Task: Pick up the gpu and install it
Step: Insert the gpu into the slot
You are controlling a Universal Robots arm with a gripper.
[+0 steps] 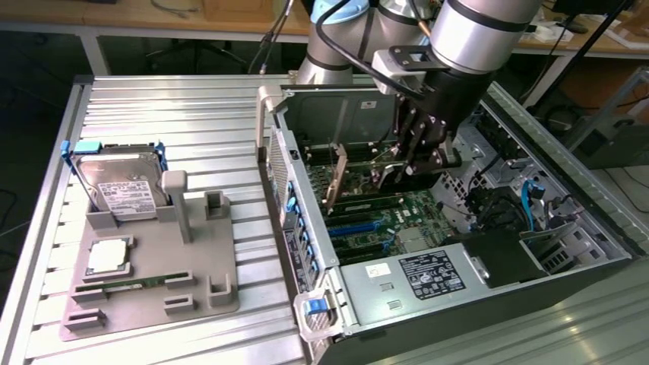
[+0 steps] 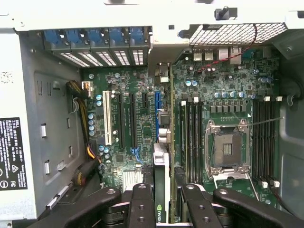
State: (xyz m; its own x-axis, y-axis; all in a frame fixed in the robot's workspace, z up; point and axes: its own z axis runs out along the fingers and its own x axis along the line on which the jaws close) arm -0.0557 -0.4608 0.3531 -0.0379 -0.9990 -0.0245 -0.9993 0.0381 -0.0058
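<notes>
Right now I have the claw [image 2: 164, 202] clamped on the gpu [image 2: 162, 178], edge-on just over the motherboard [image 2: 133, 118] slots (risk: a tilted card could miss the blue slot [image 2: 156, 111] ahead).

I read "DELL" on the black power-supply label [image 2: 10, 154]; its remaining print is too small. Hard drive's white label [image 1: 121, 194] is unreadable to me.

Thin gpu [image 1: 339, 179] standing on edge inside the open case, tan-brown face showing, lower edge down at the green board. Seen edge-on from the wrist camera [image 2: 162, 190], dark with silvery trim, pinched between black fingers.
</notes>
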